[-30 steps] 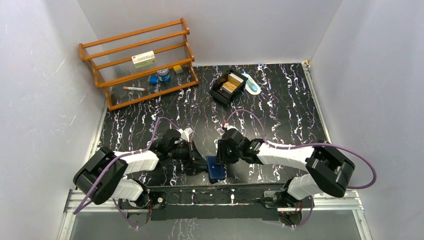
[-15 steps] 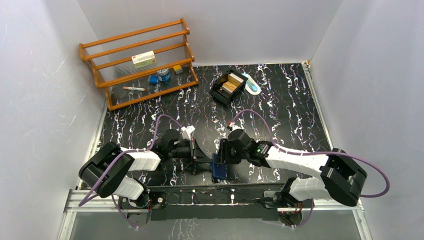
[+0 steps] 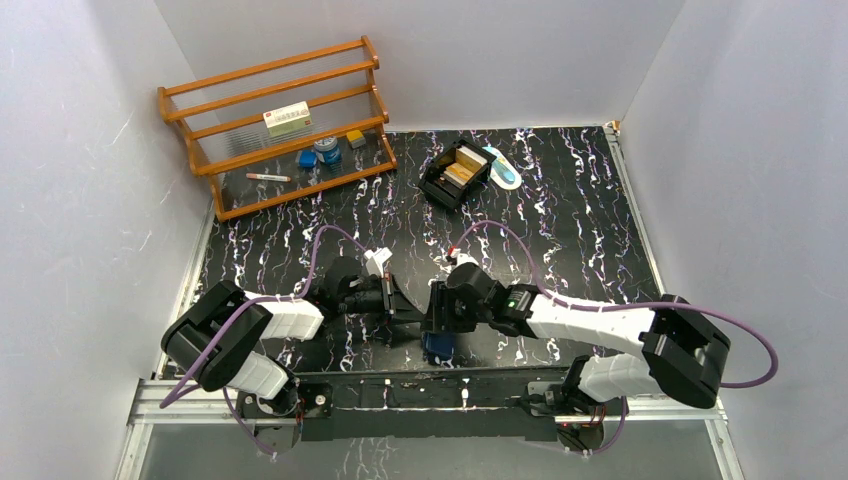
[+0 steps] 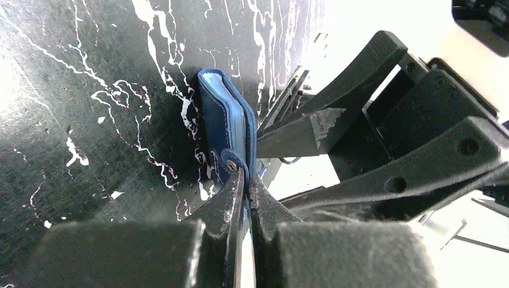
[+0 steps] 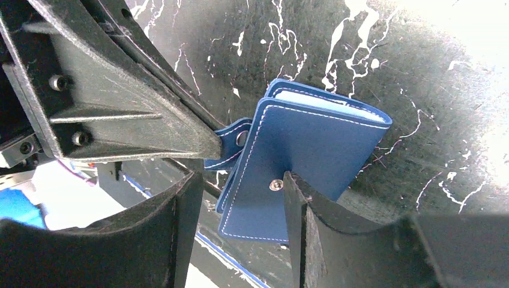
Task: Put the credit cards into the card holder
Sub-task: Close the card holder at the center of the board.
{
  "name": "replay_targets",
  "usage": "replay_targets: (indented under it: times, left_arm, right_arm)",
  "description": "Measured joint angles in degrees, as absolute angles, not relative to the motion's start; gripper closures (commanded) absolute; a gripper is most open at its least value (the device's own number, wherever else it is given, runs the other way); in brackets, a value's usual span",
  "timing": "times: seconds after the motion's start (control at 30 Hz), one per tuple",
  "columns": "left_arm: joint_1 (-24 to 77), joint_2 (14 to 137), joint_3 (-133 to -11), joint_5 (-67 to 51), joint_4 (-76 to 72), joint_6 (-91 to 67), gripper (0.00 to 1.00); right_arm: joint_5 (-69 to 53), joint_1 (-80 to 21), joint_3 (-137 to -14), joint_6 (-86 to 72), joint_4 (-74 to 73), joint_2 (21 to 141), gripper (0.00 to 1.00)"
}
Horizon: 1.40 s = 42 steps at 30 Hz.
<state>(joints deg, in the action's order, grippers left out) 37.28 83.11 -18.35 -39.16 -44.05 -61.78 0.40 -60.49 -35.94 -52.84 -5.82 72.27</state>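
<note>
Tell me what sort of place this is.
Probably a robot test cell in a lab: white walls box in a marbled table, the left arm and right arm are bolted to a metal rail, and a rack holds staged props.

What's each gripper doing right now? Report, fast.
Left gripper: shut, pinching the card holder by its strap.
Right gripper: open, jaws at the card holder's face.

Left claw [image 4: 244,181] pinches the blue card holder [image 4: 219,117] by its snap tab [image 4: 230,163].
</note>
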Motion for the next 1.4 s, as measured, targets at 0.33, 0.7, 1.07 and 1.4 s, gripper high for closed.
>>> replay_targets:
  times: [0.33,0.7,1.07,1.4]
  left_arm:
    - [37.3,83.1,-18.3,-37.8,-43.2,-62.5,1.0]
    - [37.5,82.5,-17.4,-34.0,-40.9,-61.1,0.95]
    - [37.6,72.4,-20.1,-23.5,-14.9,-52.5,0.73]
    - [37.6,72.8,-30.2,-23.6,-6.1,-39.4,0.69]
  right_arm:
    - [12.8,-67.7,-46.2,-52.3,-17.5,80.3,0.46]
    - [17.9,-69.0,-47.5,-52.3,-19.2,83.3,0.58]
    - [16.5,-69.0,-43.2,-48.1,-13.4,82.6,0.58]
    - [15.7,-68.9,-42.3,-46.5,-11.6,82.3,0.58]
